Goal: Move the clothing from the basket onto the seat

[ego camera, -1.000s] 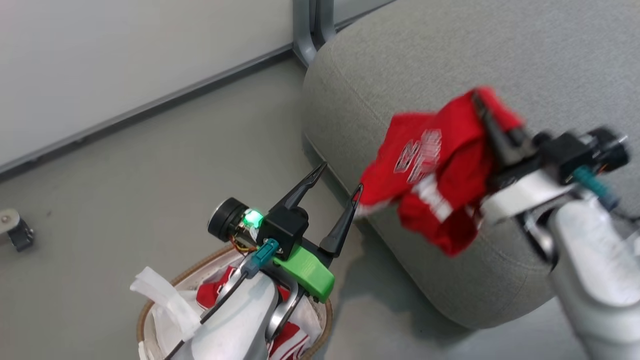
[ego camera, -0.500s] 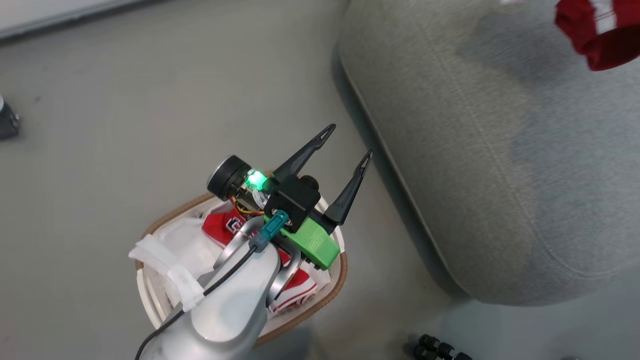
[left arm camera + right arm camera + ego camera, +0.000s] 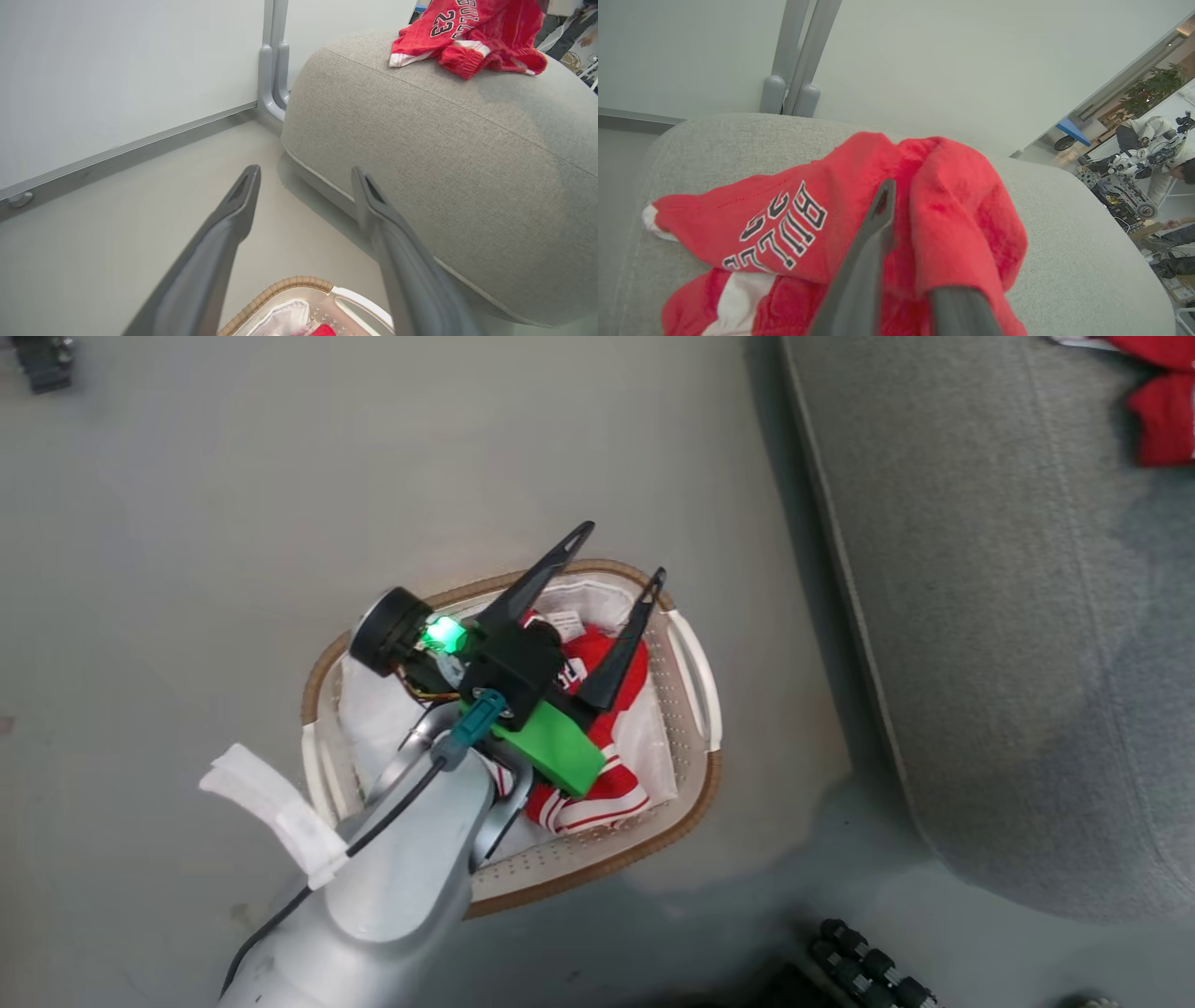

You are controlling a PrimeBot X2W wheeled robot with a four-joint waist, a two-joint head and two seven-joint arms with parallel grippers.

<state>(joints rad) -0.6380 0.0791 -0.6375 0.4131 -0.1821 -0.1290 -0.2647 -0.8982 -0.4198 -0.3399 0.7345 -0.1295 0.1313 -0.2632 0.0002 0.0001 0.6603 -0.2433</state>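
Observation:
The basket (image 3: 695,803) stands on the floor with red clothing (image 3: 597,793) lying on its white liner. My left gripper (image 3: 621,551) hangs open and empty above the basket, its fingers (image 3: 233,214) pointing toward the grey seat (image 3: 467,158). A red jersey (image 3: 467,37) with dark numbers lies on top of the seat, and its edge shows in the head view (image 3: 1162,425). My right gripper (image 3: 906,191) is at this jersey (image 3: 784,219). One finger (image 3: 873,242) lies on the cloth and the other is covered by a red fold.
The seat (image 3: 1027,616) rises just right of the basket with a narrow strip of floor between. A wall and a grey post (image 3: 273,70) stand behind the seat. Black wheeled parts (image 3: 868,961) lie on the floor near me. People and equipment (image 3: 1148,144) are far off.
The head camera has tilted down, bringing the basket to the middle. My right gripper carried the red jersey out of the head view, and it now rests on the seat. The left gripper stays open.

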